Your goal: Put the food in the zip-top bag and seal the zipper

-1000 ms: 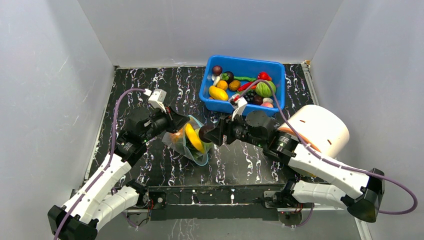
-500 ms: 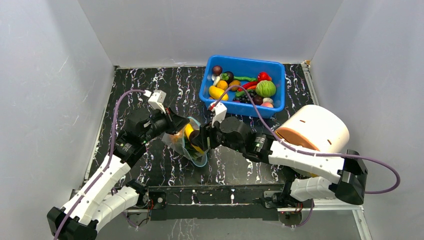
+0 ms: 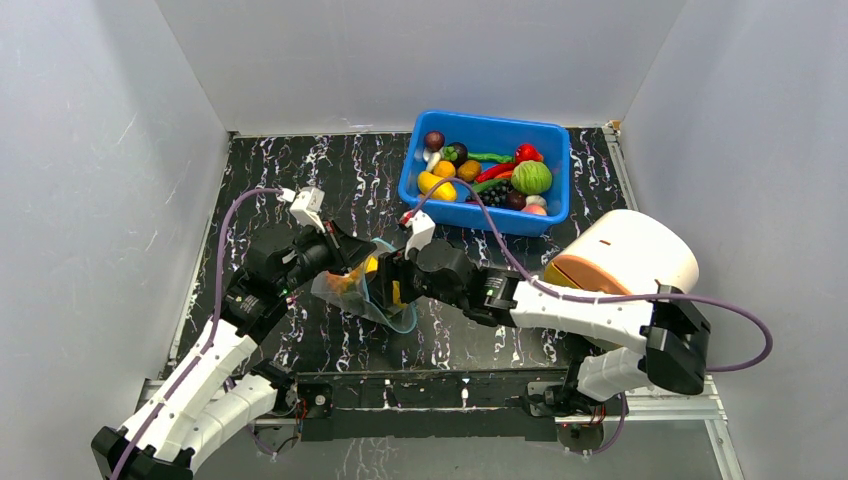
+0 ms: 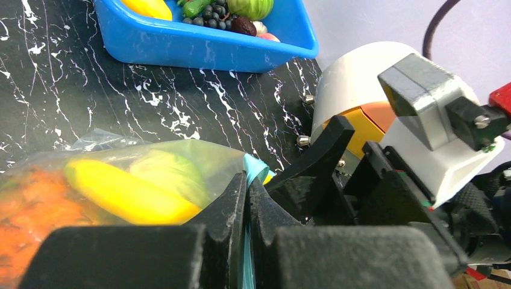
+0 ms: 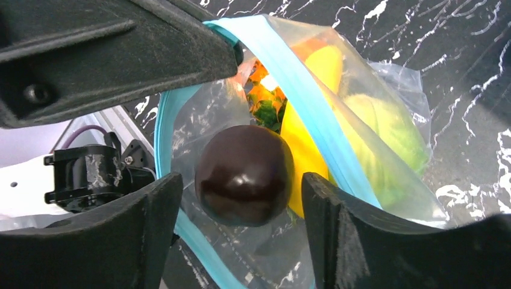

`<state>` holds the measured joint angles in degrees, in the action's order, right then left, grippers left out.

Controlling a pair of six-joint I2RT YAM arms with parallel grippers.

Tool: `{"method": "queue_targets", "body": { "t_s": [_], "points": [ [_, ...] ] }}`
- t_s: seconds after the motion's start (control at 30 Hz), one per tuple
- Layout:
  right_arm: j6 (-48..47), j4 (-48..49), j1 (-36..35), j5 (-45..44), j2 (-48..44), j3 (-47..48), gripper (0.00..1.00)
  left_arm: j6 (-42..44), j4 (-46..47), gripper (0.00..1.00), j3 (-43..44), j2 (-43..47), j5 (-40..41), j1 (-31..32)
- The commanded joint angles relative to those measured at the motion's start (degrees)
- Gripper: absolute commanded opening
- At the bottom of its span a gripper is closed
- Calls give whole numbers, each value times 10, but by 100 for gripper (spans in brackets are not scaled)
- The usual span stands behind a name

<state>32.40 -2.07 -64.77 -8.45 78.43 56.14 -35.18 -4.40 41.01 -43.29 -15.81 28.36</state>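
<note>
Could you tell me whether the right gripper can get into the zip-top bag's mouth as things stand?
Probably yes: the left gripper pinches the zipper, holding the mouth open, and the right gripper, open, flanks a dark round fruit there.

Bright colours against black and white.
Clear bag [image 5: 199, 114] with teal strip [image 5: 304, 90]; yellow banana [image 4: 120, 192], dark brown fruit [image 5: 244, 174]; blue bin [image 3: 470, 215]; table [image 3: 260, 170] black, white-veined.
</note>
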Motion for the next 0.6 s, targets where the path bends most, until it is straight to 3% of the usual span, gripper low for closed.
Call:
{"method": "queue_targets", "body": {
  "t_s": [0.0, 0.17, 0.33, 0.57],
  "points": [
    [9, -43, -1, -15, -66, 28, 73, 0, 26, 0, -3, 15, -6, 2],
    [14, -92, -1, -20, -85, 37, 70, -2, 30, 0, -9, 11, -10, 2],
    [17, -111, -1, -20, -81, 34, 56, 1, 29, 0, -9, 9, -12, 2],
    [75, -233, -1, -75, -91, 81, 54, 1, 27, 0, -8, 8, -12, 2]
  ]
}}
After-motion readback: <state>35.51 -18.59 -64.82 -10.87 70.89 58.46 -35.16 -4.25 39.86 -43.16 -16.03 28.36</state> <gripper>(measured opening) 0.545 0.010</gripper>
